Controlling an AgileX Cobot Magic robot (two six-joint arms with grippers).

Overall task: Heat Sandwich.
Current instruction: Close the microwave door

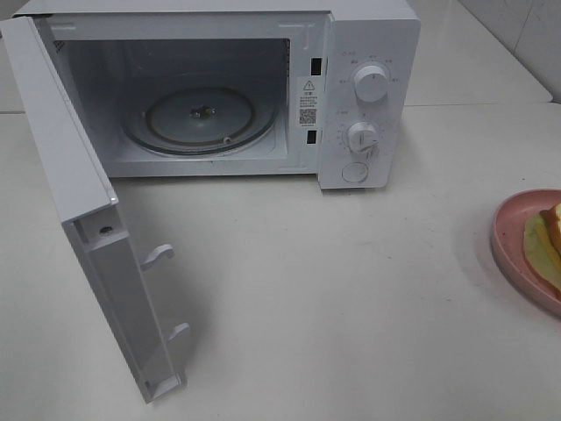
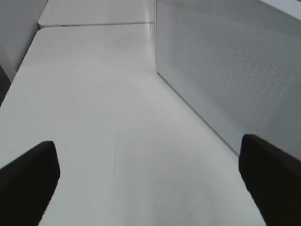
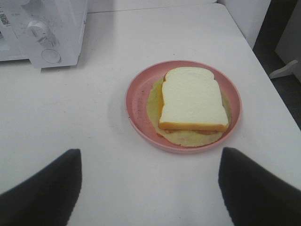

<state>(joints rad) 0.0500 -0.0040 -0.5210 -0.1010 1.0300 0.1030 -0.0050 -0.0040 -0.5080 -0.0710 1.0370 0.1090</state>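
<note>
Microwave (image 1: 219, 88) standing open, door (image 1: 88, 237) swung wide toward the left side of the table (image 1: 307, 307), glass turntable (image 1: 200, 118) inside bare. Sandwich (image 3: 193, 99) not yet inside: lying on a round pink plate (image 3: 138, 101) at the far right of the table, well apart from the microwave and cut by the frame edge in the high view.

Right gripper (image 3: 148, 188) hanging above the table just before the plate, jaws spread wide, holding nothing. Left gripper (image 2: 150, 183) also wide and empty, high over bare table beside the outer face of the open door.

Possible trouble from here:
- Pinching the soft bread too hard, so layers squash or slide apart and the filling slips out.
- Taking the sandwich by the top slice only, leaving the lower layer and filling on the plate.
- Catching the plate rim with a finger and pushing the plate toward the near table edge.
- Striking the door or the microwave frame during the carry, the opening being rather low.
- Left arm close to the door; a careless move there probably swinging it shut too early.

Look of the sandwich: one thick white slice showing, tan-brown crust along the sides, lying flat and a little turned on the plate; a pale yellow-green layer spreading out wider than the bread beneath it. Surface soft and matte, likely easy to dent.
</note>
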